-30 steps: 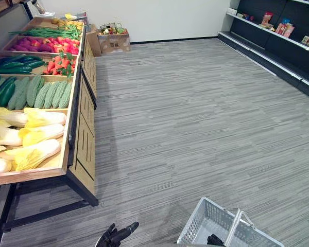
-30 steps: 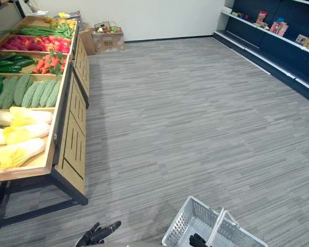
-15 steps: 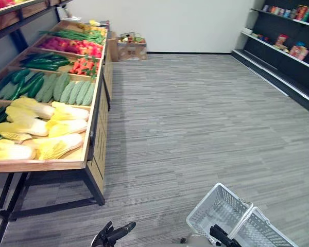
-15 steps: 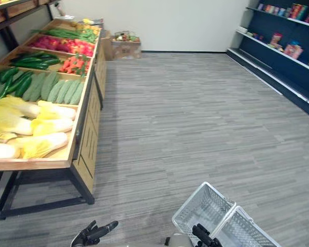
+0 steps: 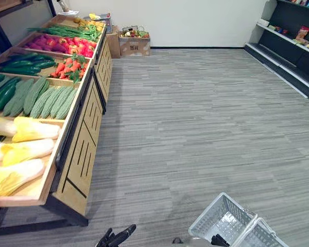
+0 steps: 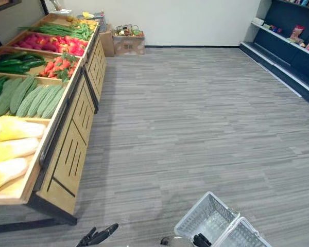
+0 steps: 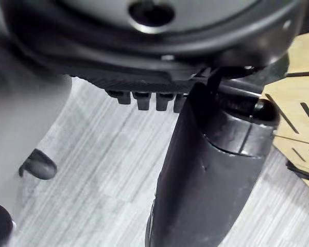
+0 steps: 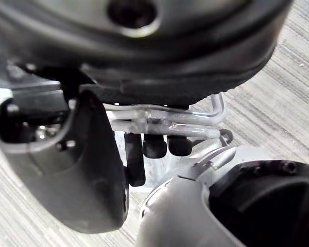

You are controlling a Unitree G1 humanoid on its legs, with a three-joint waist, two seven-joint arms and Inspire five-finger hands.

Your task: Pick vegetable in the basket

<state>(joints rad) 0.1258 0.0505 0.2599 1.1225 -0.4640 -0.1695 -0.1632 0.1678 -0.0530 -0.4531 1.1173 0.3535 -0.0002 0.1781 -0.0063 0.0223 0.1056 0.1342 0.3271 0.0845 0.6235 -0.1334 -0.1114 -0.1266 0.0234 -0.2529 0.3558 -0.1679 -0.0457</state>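
Note:
A wooden produce stand (image 5: 80, 149) runs along the left. It holds pale yellow cabbages (image 5: 21, 150), ridged green gourds (image 5: 49, 100), dark cucumbers (image 5: 2, 93), carrots (image 5: 69, 67) and red roots (image 5: 56, 45). My left hand (image 5: 117, 238) hangs low over the floor beside the stand's near end, open, with nothing in it; the left wrist view shows its straight fingers (image 7: 139, 99). A light grey plastic basket (image 5: 220, 218) hangs at the lower right. My right hand (image 5: 219, 240) is shut on its handles; its fingers (image 8: 154, 145) curl round the handles (image 8: 195, 117).
A cardboard box (image 5: 134, 44) with goods stands by the far wall past the stand. Dark shelving (image 5: 293, 49) with packets lines the right side. Grey striped floor (image 5: 195, 128) stretches wide between stand and shelving.
The camera has moved: the stand now sits further left and the cabbages are cut by the picture's edge. Both hands keep their places and the basket stays held.

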